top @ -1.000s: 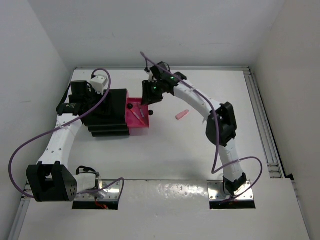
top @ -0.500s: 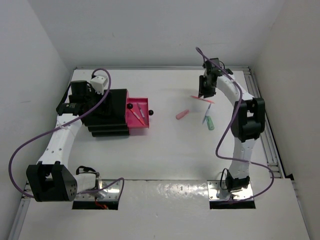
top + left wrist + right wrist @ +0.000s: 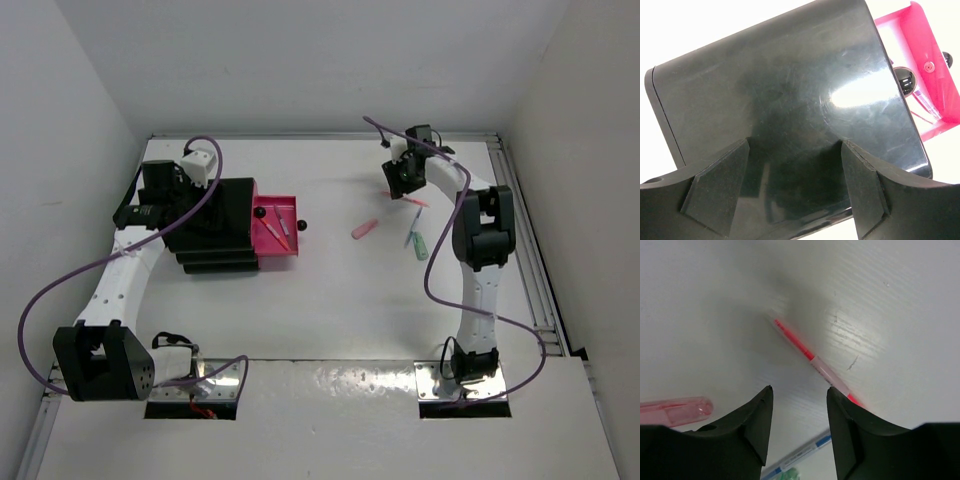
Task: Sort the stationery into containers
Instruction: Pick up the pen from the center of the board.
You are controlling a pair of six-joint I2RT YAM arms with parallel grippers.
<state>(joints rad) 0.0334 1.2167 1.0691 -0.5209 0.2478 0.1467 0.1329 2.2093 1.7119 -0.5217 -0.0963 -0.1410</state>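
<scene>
Right wrist view: the right end effector (image 3: 799, 392) hangs open and empty over the red pen (image 3: 812, 360) on the bench (image 3: 900, 285), lined up, I judge, for a pick. The left end effector (image 3: 795, 150) is spread wide, gripping nothing, over the black drawer unit (image 3: 790, 90), perhaps steadying it. A second ago the right arm hovered by the pink drawer (image 3: 276, 202); it has since swung away

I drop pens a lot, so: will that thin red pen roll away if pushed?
Probably: the red pen looks thin and round, lying flat on the smooth table, so a nudge may roll it. It looks straight and stiff, likely light.
</scene>
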